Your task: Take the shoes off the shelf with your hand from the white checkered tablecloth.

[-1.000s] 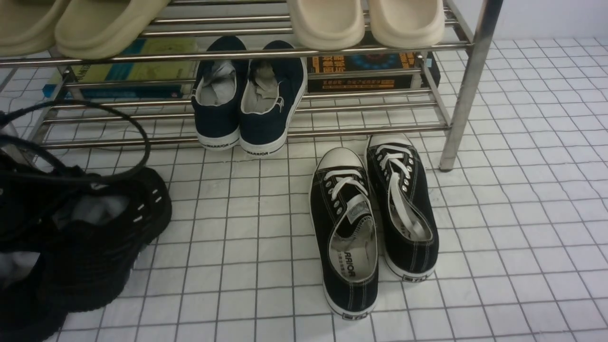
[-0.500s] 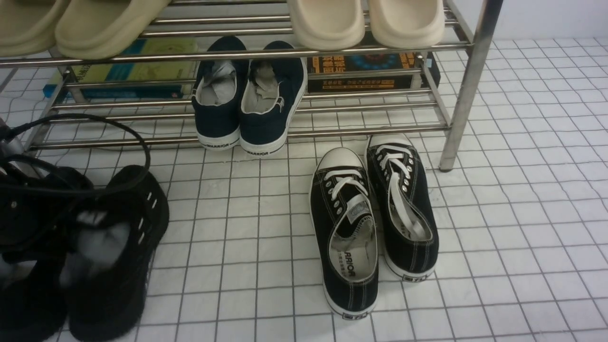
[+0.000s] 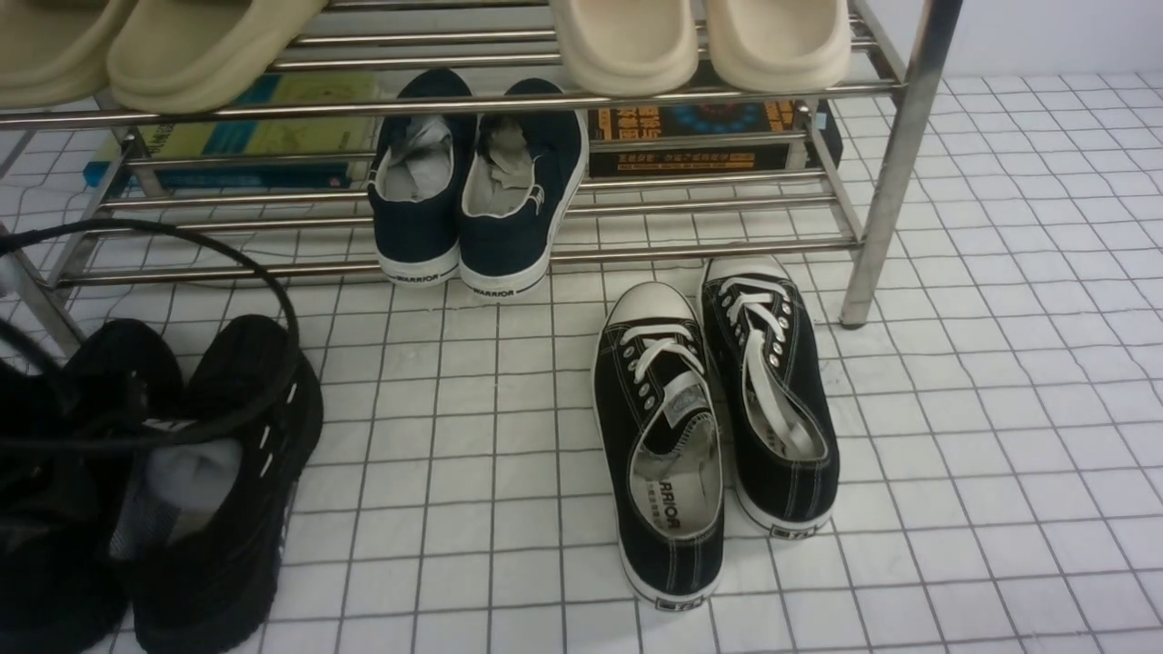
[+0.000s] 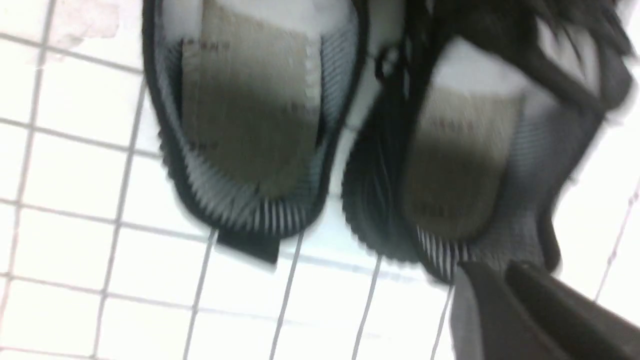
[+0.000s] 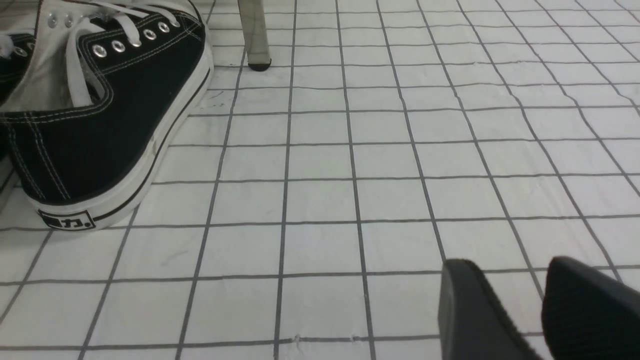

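Observation:
The shoes, two bulky all-black knit sneakers (image 3: 236, 518) with white stuffing, stand side by side on the white checkered tablecloth (image 3: 954, 436) at the lower left, in front of the steel shelf (image 3: 895, 163). A black cable (image 3: 273, 282) loops over them. My left gripper is lost in the black mass there. In the left wrist view its fingers (image 4: 487, 267) are nearly together at the heel collar of one sneaker (image 4: 465, 165); the other sneaker (image 4: 250, 115) lies beside it. My right gripper (image 5: 500, 265) is open and empty just above the cloth.
Navy slip-ons (image 3: 477, 182) sit on the shelf's lower tier, and beige slippers (image 3: 627, 45) on the top tier. Books (image 3: 700, 136) lie behind the lower bars. Black canvas lace-ups (image 3: 709, 427) stand on the cloth near the shelf's right leg (image 5: 255, 35).
The black sneakers were tilted a second ago and now stand level on the cloth. The cable loop has shifted a little to the right. The right side is unchanged.

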Motion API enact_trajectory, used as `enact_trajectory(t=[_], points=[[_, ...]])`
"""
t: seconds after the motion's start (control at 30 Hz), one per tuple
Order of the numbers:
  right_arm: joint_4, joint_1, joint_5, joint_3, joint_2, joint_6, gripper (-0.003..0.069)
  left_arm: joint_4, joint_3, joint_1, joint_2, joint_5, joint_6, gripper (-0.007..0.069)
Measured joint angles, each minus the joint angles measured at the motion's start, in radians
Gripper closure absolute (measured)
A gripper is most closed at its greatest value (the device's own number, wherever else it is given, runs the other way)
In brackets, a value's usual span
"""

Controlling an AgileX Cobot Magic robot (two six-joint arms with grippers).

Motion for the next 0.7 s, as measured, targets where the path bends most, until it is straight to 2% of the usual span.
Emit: enact_trajectory(t=[0.1,0.23,0.3,0.47,0.57,0.7], points=[[0.0,0.0,0.0,0.0,0.0,0.0,0.042,-0.031,0.024,0.0,-0.107,0.036,0.065,0.0616],[0.0,0.0,0.0,0.0,0.0,0.0,0.042,-0.118,0.109,0.0,-0.281,0.047,0.15,0.0623],[0.0,0.0,0.0,0.0,0.0,0.0,0.042,-0.195,0.202,0.0,-0.413,0.004,0.225,0.0623],[0.0,0.0,0.0,0.0,0.0,0.0,0.042,-0.319,0.405,0.0,-0.671,-0.203,0.266,0.0623],[0.0,0.0,0.0,0.0,0.0,0.0,0.042,-0.352,0.481,0.0,-0.771,-0.291,0.269,0.0623],[0.0,0.0,0.0,0.0,0.0,0.0,0.042,-0.36,0.529,0.0,-0.84,-0.323,0.27,0.0621]])
